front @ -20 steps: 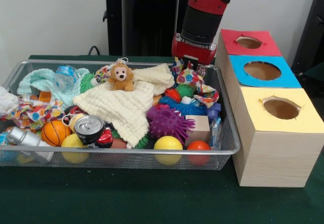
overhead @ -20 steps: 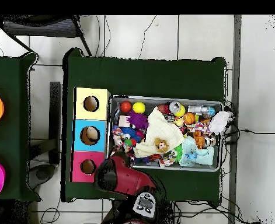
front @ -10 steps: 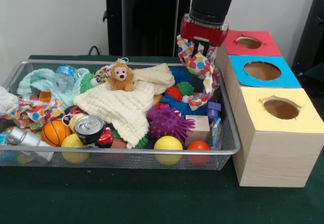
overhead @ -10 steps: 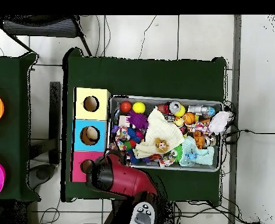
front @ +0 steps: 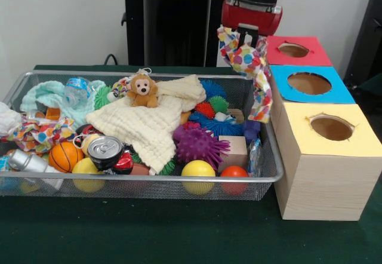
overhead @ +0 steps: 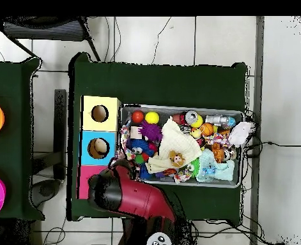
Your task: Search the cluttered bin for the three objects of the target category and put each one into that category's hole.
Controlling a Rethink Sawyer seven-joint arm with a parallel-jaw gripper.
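Observation:
My gripper point(front: 249, 35) is shut on a dotted white cloth point(front: 250, 67) and holds it in the air over the right end of the wire-mesh bin point(front: 24, 85), beside the boxes. The cloth hangs down to the bin's right rim. A second dotted cloth point(front: 37, 134) lies at the bin's left end, and a third point(front: 121, 86) peeks out behind the toy monkey. The yellow-topped box's hole point(front: 331, 127) is to the right and nearer the camera than the gripper. In the overhead view the arm point(overhead: 124, 194) hides the gripper, and the hole point(overhead: 100, 113) shows in the yellow top.
A blue-topped box point(front: 310, 85) and a red-topped box point(front: 293, 50) stand behind the yellow one. The bin holds a cream waffle cloth point(front: 143, 123), mint cloth point(front: 51, 94), toy monkey point(front: 142, 91), spiky purple ball point(front: 199, 144), cans, balls and a wood block point(front: 237, 150).
The gripper closed on the dotted cloth at the bin's right back corner, then rose and moved right with it. The cloth now hangs clear above the bin's contents.

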